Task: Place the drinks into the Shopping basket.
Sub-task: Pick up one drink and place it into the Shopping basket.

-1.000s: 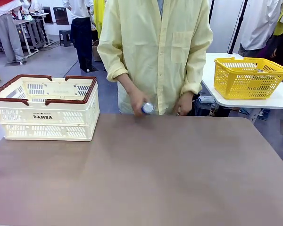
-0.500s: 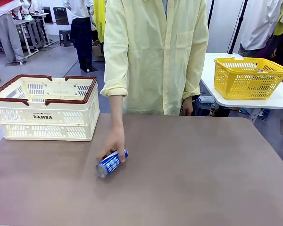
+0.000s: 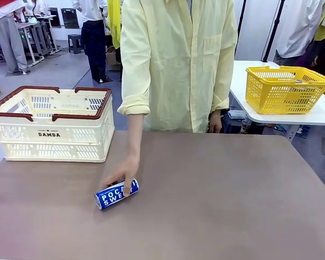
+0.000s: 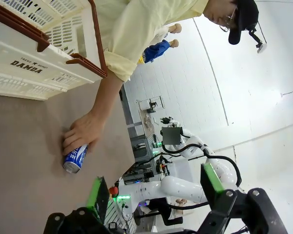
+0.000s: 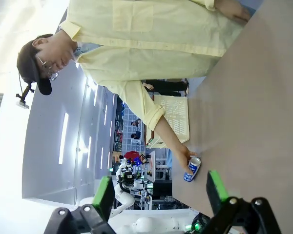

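One drink, a blue can (image 3: 116, 194) with white lettering, lies on its side on the brown table (image 3: 222, 206), left of centre. A person's hand (image 3: 124, 174) rests on its far end. The cream Shopping basket (image 3: 51, 127) with dark brown handles stands at the far left, behind the can. In the left wrist view the can (image 4: 75, 159) lies under the hand below the basket (image 4: 27, 66), far from my open, empty left gripper (image 4: 154, 187). The right wrist view holds the can (image 5: 192, 169), the basket (image 5: 176, 117) and my open, empty right gripper (image 5: 160, 192).
The person in a pale yellow shirt (image 3: 179, 59) stands at the table's far edge. A yellow mesh basket (image 3: 287, 88) sits on a white side table (image 3: 319, 116) at the far right. Bare brown tabletop stretches across the middle and right.
The person's hand carried the blue can from the table's far edge toward me and to the left, and laid it on its side.
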Controlling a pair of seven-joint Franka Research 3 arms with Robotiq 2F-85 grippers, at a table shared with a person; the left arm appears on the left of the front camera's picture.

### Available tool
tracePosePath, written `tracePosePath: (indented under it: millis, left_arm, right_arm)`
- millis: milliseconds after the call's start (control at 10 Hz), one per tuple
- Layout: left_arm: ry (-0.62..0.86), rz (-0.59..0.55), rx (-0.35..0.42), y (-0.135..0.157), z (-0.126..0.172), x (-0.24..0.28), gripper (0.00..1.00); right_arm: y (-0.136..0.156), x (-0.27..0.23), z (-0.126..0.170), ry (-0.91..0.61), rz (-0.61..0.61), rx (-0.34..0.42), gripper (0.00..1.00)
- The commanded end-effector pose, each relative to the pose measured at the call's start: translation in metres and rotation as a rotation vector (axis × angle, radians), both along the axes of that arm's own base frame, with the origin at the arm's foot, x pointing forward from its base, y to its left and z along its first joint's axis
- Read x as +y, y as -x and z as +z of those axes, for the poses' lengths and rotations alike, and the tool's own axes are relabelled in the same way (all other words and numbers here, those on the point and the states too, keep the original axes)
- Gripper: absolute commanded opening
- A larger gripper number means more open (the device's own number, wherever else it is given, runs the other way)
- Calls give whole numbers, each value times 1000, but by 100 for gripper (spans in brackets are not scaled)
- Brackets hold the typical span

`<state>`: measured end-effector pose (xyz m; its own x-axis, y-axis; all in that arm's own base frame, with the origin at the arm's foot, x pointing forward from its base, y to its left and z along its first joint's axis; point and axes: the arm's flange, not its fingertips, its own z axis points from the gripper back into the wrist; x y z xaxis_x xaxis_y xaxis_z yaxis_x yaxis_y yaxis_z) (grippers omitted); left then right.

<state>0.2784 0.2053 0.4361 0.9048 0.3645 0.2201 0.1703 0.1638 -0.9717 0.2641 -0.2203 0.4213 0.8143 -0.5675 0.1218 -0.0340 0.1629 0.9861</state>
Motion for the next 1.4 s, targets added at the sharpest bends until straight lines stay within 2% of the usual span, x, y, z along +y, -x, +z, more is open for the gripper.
tracePosePath:
  millis: [0, 1100, 1200, 1300]
  left_arm:
    - [4, -14, 13, 4, 3, 1, 100]
    - [1, -1, 0, 0, 0, 0, 100]
    - [-135, -158, -46, -2, 29, -47, 100]
    - [-249, -298, -7, -12, 48, -106, 100]
  right_arm:
    - [0, -1, 4, -21, -3, 13, 100]
    - [0, -1, 4, -21, -3, 13, 100]
    - [0, -1, 4, -21, -3, 13, 100]
    - [0, -1, 4, -21, -3, 13, 100]
